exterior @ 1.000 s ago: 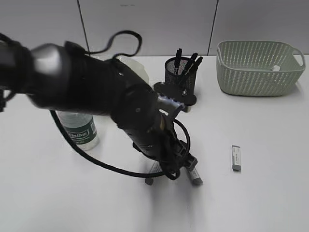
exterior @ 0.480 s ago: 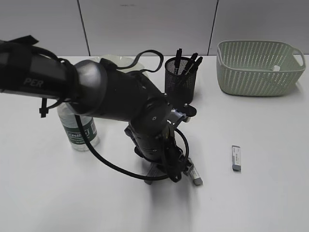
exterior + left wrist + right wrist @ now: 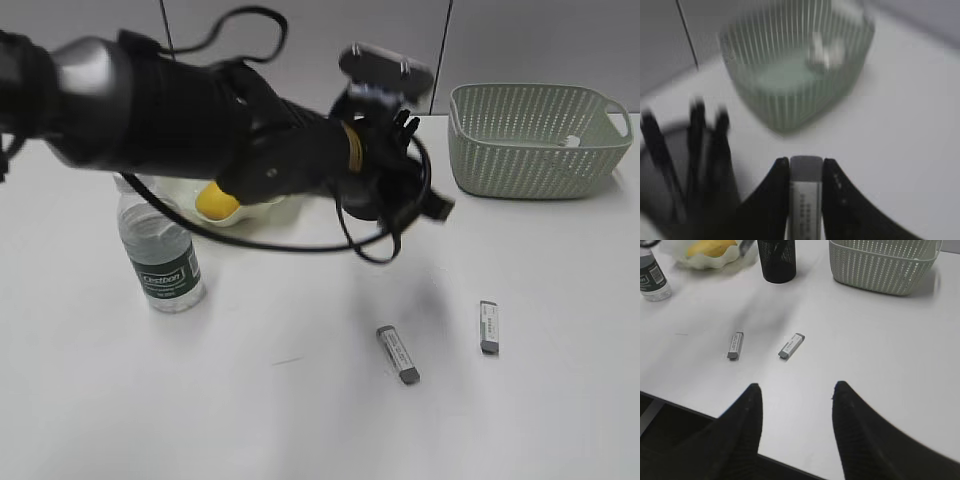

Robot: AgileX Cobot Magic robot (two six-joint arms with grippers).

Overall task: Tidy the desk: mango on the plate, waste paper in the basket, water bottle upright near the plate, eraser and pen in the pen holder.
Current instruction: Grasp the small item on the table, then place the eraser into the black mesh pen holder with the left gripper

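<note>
My left gripper point(image 3: 806, 162) is shut on a grey-and-white eraser point(image 3: 806, 187), held in the air next to the black mesh pen holder point(image 3: 687, 165) with pens in it. In the exterior view this gripper point(image 3: 437, 207) hangs in front of the pen holder, which the arm hides. Two more erasers point(image 3: 398, 354) point(image 3: 488, 326) lie on the desk point(image 3: 300, 420). The mango point(image 3: 215, 202) lies in the wavy plate point(image 3: 262, 209). The water bottle point(image 3: 160, 255) stands upright left of the plate. Waste paper point(image 3: 572, 141) lies in the basket point(image 3: 535, 150). My right gripper point(image 3: 797, 387) is open and empty above the desk's front edge.
The right wrist view shows both loose erasers point(image 3: 735, 345) point(image 3: 791, 346), the pen holder point(image 3: 776, 260), the basket point(image 3: 880, 267) and the desk's near edge point(image 3: 700, 412). A grey panelled wall point(image 3: 500, 40) runs behind the desk. My left arm point(image 3: 200, 120) spans the back left.
My left arm has risen from the desk's front middle and swung back and right towards the pen holder, carrying an eraser. The plate with the mango has come into view.
</note>
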